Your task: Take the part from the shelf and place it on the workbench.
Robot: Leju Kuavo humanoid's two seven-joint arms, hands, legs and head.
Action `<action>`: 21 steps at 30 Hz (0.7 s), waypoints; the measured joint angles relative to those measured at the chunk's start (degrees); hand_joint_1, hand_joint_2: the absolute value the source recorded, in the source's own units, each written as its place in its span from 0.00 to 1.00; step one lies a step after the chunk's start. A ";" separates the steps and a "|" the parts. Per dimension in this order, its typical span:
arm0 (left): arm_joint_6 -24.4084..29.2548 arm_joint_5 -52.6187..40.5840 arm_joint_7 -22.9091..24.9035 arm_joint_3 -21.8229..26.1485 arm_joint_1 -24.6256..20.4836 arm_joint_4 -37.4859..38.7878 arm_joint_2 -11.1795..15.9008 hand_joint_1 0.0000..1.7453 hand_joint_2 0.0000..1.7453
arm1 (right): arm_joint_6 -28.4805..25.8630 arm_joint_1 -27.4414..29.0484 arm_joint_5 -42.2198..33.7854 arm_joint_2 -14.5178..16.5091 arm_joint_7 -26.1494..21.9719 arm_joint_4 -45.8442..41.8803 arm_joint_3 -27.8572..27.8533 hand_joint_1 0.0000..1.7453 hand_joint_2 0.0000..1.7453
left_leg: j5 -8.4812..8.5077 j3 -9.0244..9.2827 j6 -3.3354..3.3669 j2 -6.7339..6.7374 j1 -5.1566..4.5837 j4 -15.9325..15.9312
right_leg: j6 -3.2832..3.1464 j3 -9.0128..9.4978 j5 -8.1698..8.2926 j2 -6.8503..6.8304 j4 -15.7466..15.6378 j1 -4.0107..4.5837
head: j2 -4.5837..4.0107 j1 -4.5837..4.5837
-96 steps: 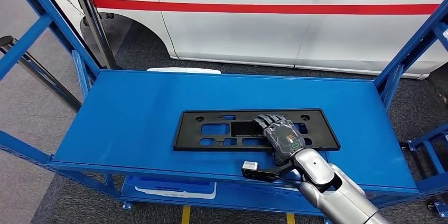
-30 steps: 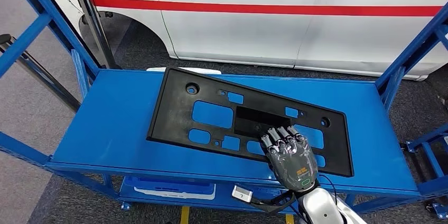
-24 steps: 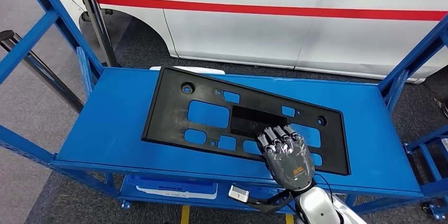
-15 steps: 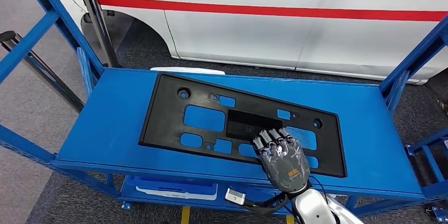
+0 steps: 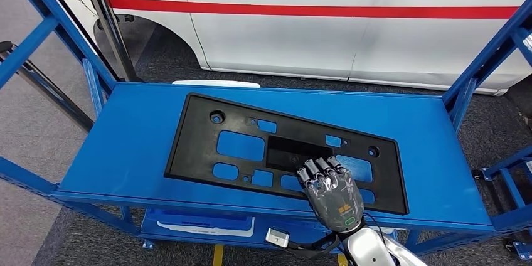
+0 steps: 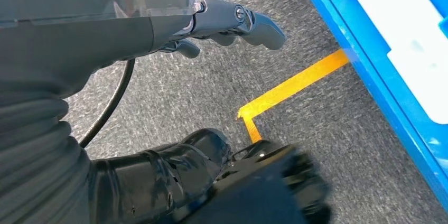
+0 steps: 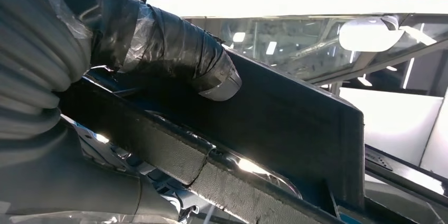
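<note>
The part (image 5: 194,147) is a long flat black plastic plate with several cut-outs, held tilted above the blue shelf top (image 5: 125,147), its left end raised. My right hand (image 5: 331,192) grips its near edge right of the middle, fingers over the top face. In the right wrist view the taped thumb (image 7: 174,55) presses against the part (image 7: 296,113). My left hand (image 6: 227,20) hangs beside my body over grey carpet, fingers loosely apart and holding nothing.
A white car with a red stripe (image 5: 313,21) stands close behind the shelf. Blue uprights (image 5: 483,59) flank both ends and a black post (image 5: 113,34) stands at the back left. A white tray (image 5: 201,225) lies on the lower shelf. Yellow floor tape (image 6: 290,86) runs by the shelf's foot.
The part, flat on the shelf 3.2 s ago, is lifted and tilted in my right hand. Over the last second hand and part drew slightly nearer and left; the view shifted a little.
</note>
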 joint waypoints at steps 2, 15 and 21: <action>0.04 -0.07 0.05 0.00 -0.05 0.00 0.00 0.00 1.00 | -0.15 0.29 0.00 0.34 -0.17 0.19 0.00 1.00 1.00 | 0.22 0.83 0.37 -0.04 -0.31 -2.13 | 0.49 -0.22 0.26 -0.01 -0.06 0.00 | 0.00 0.00; 0.06 -0.20 0.17 0.02 -0.05 0.01 -0.15 0.00 1.00 | -0.46 1.99 0.00 1.41 -1.18 1.17 -0.46 1.00 1.00 | 2.06 -0.93 1.29 0.24 -0.05 -2.02 | 2.08 1.56 -2.84 0.00 2.41 -0.60 | 0.00 0.05; 0.06 -0.22 0.17 0.02 -0.06 0.00 -0.15 0.00 1.00 | -0.50 2.04 0.00 1.60 -1.20 1.22 -0.57 1.00 1.00 | 2.43 -1.35 0.23 0.17 -0.22 -1.81 | 1.20 2.14 -2.17 0.14 0.33 -0.26 | 0.00 0.01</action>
